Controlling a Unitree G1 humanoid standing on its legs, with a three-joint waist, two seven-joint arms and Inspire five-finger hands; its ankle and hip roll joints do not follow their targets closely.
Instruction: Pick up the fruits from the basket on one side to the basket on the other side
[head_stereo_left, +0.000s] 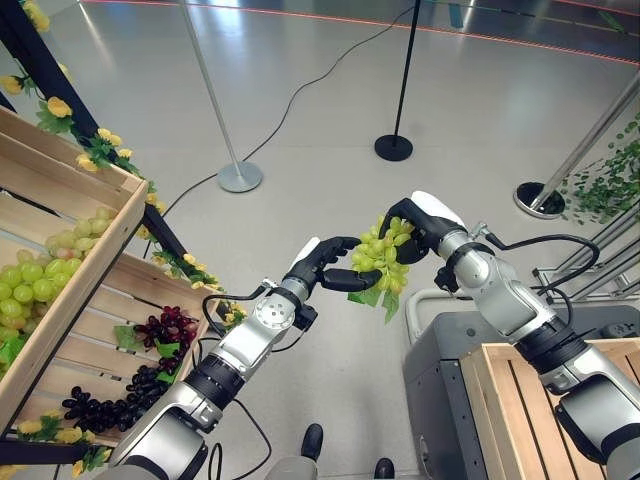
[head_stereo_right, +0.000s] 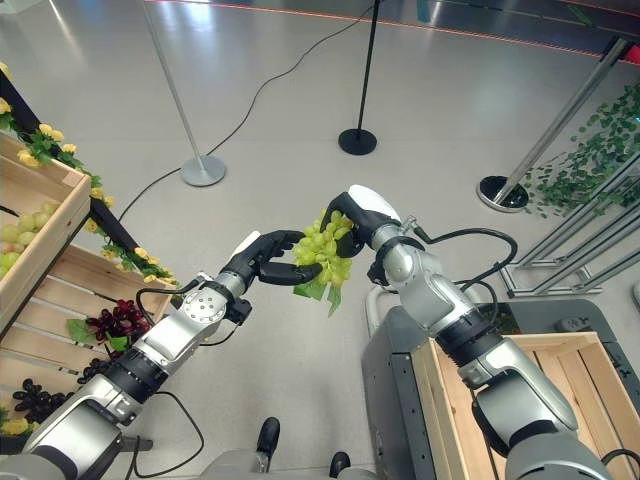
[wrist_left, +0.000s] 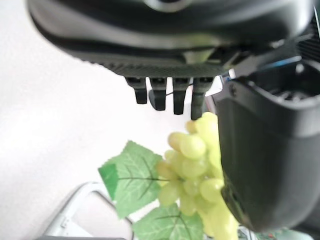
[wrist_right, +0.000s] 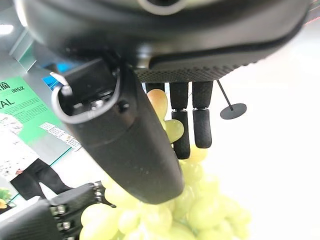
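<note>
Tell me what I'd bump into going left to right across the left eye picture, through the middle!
Green grapes in the crate → dark grapes → left hand → green grape bunch held by the right hand → right hand → wooden box.

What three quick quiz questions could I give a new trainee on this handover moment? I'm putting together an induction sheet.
1. True or false: the green grape bunch rests on the floor.
2. Which hands hold the bunch? A) the left hand alone B) the right hand alone C) both
3. Fill in: the dark grapes lie in the wooden crate on the robot's ____ side.

Key: 1 false, it is held in the air by the right hand. 2 B, only the right hand's fingers curl round it. 3 left; the empty crate is on its right.
</note>
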